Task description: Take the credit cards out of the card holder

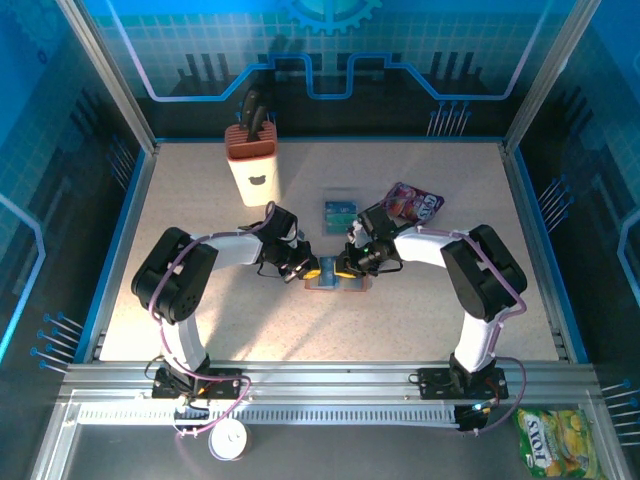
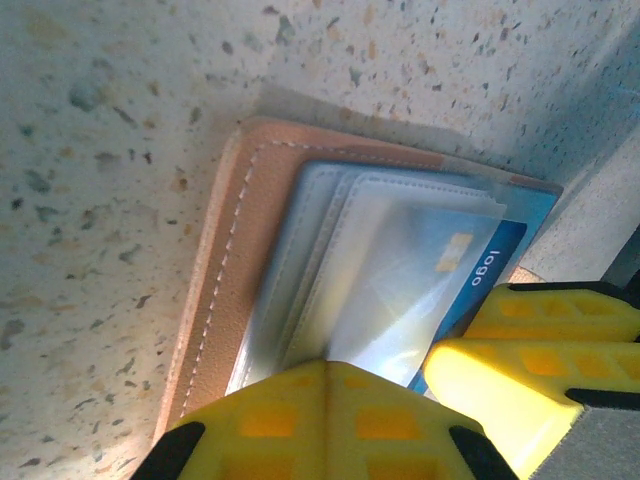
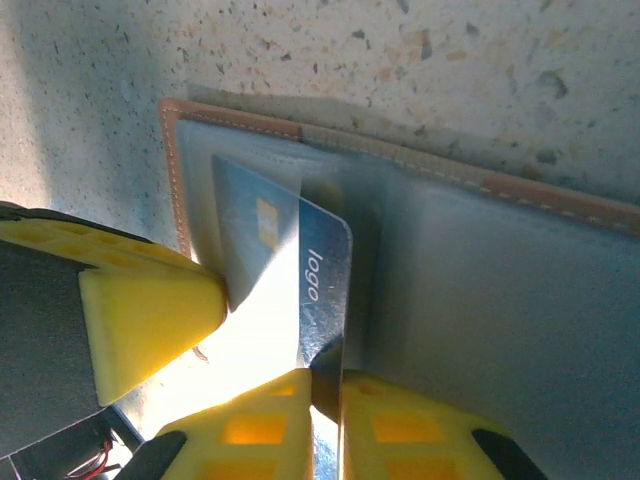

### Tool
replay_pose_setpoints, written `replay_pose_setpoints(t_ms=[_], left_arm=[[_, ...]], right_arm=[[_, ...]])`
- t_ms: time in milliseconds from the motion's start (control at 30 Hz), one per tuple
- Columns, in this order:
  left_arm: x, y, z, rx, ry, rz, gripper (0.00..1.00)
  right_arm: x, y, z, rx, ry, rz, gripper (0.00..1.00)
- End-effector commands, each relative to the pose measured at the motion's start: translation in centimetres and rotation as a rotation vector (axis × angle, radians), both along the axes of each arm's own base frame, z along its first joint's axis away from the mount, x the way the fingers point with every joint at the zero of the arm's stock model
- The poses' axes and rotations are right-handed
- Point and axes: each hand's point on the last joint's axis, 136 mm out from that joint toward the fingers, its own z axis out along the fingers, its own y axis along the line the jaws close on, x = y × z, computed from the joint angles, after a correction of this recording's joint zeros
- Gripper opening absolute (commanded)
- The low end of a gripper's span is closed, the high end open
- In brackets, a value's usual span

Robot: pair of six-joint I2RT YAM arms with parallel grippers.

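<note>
The card holder (image 1: 337,284) lies open on the table between both grippers, tan rim (image 2: 230,260) outside and blue-grey sleeves (image 3: 500,300) inside. A blue credit card (image 3: 322,268) printed "logo" sticks partway out of a sleeve. My right gripper (image 3: 325,380) is closing on that card's edge. My left gripper (image 2: 328,366) is shut, its joined tips pressing on the clear sleeves right beside the card (image 2: 470,262). From above, the left gripper (image 1: 311,270) and right gripper (image 1: 346,267) meet over the holder. Another teal-blue card (image 1: 340,212) lies flat on the table behind them.
A purple snack packet (image 1: 413,203) lies at the back right of the cards. A cream and brown knife block (image 1: 252,160) stands at the back left. A green packet (image 1: 557,440) lies beyond the rail at the near right corner.
</note>
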Motion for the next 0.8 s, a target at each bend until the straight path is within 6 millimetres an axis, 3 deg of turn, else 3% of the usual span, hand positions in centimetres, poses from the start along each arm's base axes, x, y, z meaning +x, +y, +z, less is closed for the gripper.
replay_pose_setpoints(t_ms=[0, 467, 767], left_arm=[[-1.0, 0.5, -1.3, 0.052, 0.043, -0.019, 0.02], [-1.2, 0.6, -1.3, 0.059, 0.045, -0.021, 0.02], [-0.4, 0.1, 0.5, 0.034, 0.015, -0.02, 0.02]], right_arm=[[0.1, -0.6, 0.7, 0.017, -0.011, -0.014, 0.14], [-0.6, -3.0, 1.2, -0.025, -0.022, -0.026, 0.12], [-0.4, -3.6, 3.3, -0.052, -0.063, -0.007, 0.1]])
